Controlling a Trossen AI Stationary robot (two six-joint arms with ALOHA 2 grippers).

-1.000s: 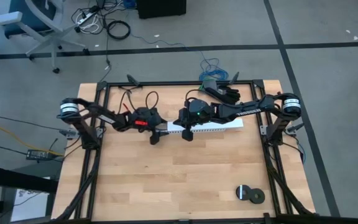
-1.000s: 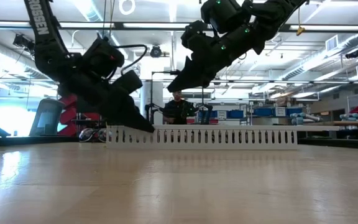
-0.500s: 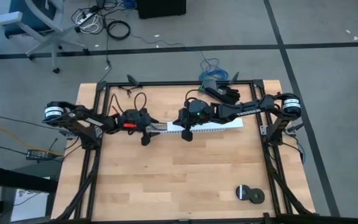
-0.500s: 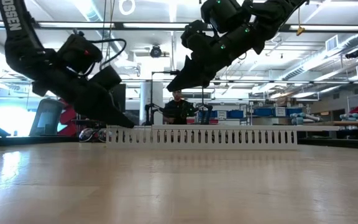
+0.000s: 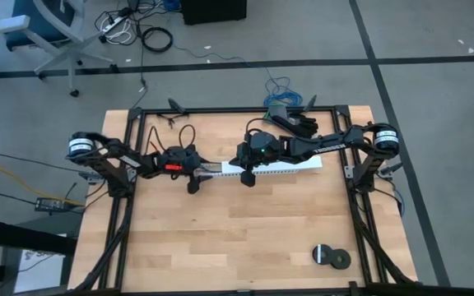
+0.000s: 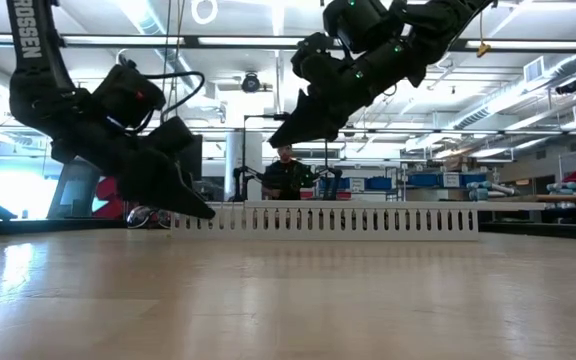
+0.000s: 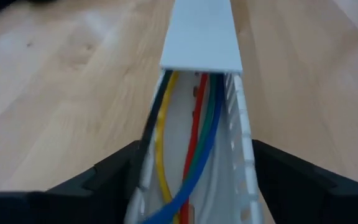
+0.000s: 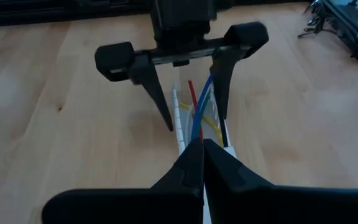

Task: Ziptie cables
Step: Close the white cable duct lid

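At the white slotted channel's open end, the left gripper straddles it — jaws wide, holding nothing. The right gripper hangs above the lidded part, jaws shut — bare wood lies either side.

One camera looks straight down, one level across the table, both wrist cameras closely facing along the white channel.

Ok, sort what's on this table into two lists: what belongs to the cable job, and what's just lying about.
Job:
- cables, coloured wires lying inside the channel
- white slotted channel, partly lidded
- left claw, open, straddling the channel's open end
- right claw, shut, over the channel

Lying about:
- two dark round discs, near table corner
- dark clutter at far edge

No zipties visible.
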